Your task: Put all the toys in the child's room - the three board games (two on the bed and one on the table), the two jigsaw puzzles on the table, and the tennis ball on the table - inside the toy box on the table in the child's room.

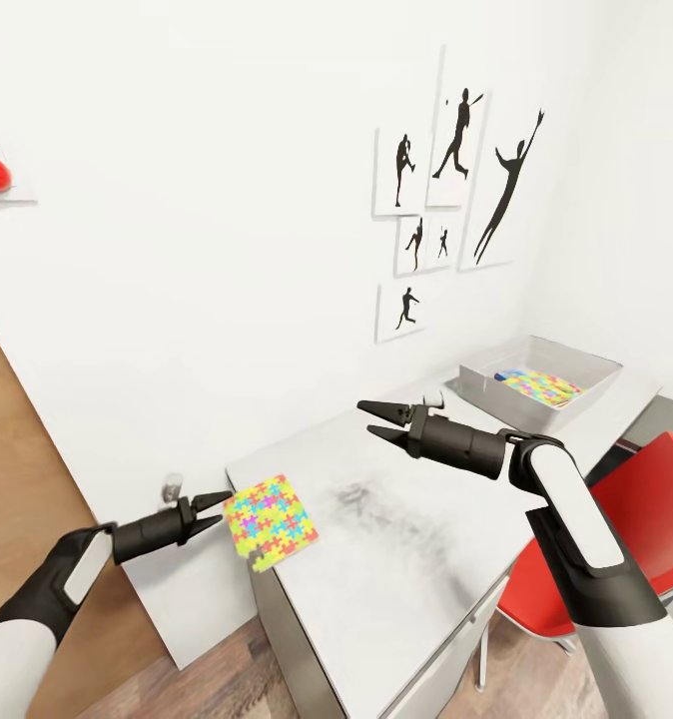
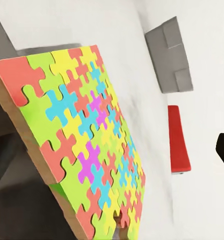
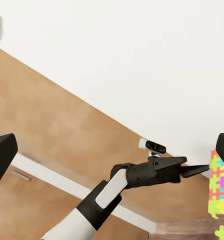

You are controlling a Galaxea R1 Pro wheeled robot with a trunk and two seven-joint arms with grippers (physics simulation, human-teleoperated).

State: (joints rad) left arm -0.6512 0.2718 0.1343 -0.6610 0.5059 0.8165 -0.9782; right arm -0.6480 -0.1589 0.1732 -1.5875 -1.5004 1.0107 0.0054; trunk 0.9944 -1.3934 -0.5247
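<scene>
Fingers on the left gripper [image 1: 215,505] reach to the left edge of a jigsaw puzzle [image 1: 270,522] and are still open around it. The puzzle lies flat at the far left corner of the table [image 1: 416,559], with part of it hanging past the table's edge. In the left wrist view the puzzle [image 2: 87,145] is close to the camera, and its brown side shows along one edge.

The right gripper [image 1: 379,419] has its two fingers spread apart and holds nothing. It hangs over the middle of the table, pointing left toward the other arm. From the right wrist view I can see the left gripper [image 3: 194,169] with its fingers at the edge of the puzzle [image 3: 220,197].

The toy box [image 1: 536,374] sits at the far right end of the table, close to the wall. Another jigsaw puzzle [image 1: 539,385] already lies inside it. A red chair [image 1: 616,544] stands at the near right of the table.

What matters most now is this: the toy box is far off to the right of the puzzle, and the whole table lies between them. The right arm is much nearer to the box than the left arm is. I think the left arm has a long way to carry the puzzle, or it could pass it to the right gripper, which is open and facing it.
</scene>
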